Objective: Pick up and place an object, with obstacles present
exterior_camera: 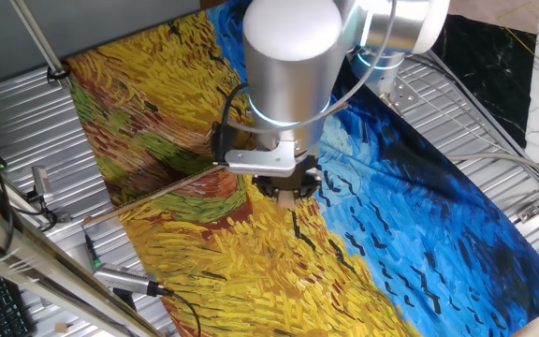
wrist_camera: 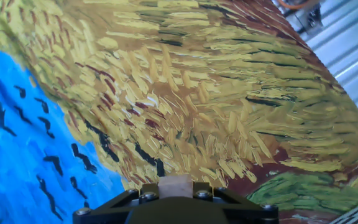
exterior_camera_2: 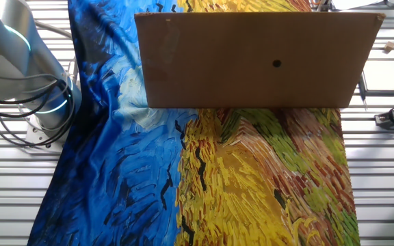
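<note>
We find no legible text, label, brand, number or sign in any of the three views. The painted cloth (exterior_camera: 251, 234) carries brushstrokes only, and the brown board (exterior_camera_2: 255, 61) shows one dark dot, no lettering.

Silver-and-white cylindrical robot arm (exterior_camera: 290, 65) hangs vertical, wrist pointing down. Black two-finger gripper (exterior_camera: 287, 196) beneath it, jaws clamped on a small pale tan wooden cube (wrist_camera: 175, 186).

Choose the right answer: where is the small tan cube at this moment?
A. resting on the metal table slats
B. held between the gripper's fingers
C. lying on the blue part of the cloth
B: the hand view shows the cube clamped in the gripper, above the painted cloth.
</note>
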Motion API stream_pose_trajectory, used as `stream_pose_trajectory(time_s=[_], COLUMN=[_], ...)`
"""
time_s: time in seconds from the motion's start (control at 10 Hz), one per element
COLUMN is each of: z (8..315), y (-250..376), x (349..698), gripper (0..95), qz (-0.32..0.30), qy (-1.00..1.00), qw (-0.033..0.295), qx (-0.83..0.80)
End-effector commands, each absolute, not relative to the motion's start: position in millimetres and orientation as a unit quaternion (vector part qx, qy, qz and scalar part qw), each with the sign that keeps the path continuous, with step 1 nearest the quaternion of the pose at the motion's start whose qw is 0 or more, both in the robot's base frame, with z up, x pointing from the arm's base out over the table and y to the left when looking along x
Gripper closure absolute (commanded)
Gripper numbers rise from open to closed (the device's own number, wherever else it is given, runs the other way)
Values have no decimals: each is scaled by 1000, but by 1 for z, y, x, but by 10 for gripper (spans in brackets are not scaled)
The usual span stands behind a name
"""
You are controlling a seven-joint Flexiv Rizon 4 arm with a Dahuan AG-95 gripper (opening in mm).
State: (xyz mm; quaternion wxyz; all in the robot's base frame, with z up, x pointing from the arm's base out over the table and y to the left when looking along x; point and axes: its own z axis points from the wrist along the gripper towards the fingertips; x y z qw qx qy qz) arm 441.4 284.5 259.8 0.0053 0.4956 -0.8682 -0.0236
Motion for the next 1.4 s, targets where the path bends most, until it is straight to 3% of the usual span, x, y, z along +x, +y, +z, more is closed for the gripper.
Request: stream_pose_trajectory(time_s=[0.1,0.9,1.4], z=[255,198,194], y=[291,360,362], x=[444,460,460], gripper=[950,950,950], qz=[-26,6,5], qy=[-868,-877,-875], qw=[4,9,4], qx=[496,481,484])
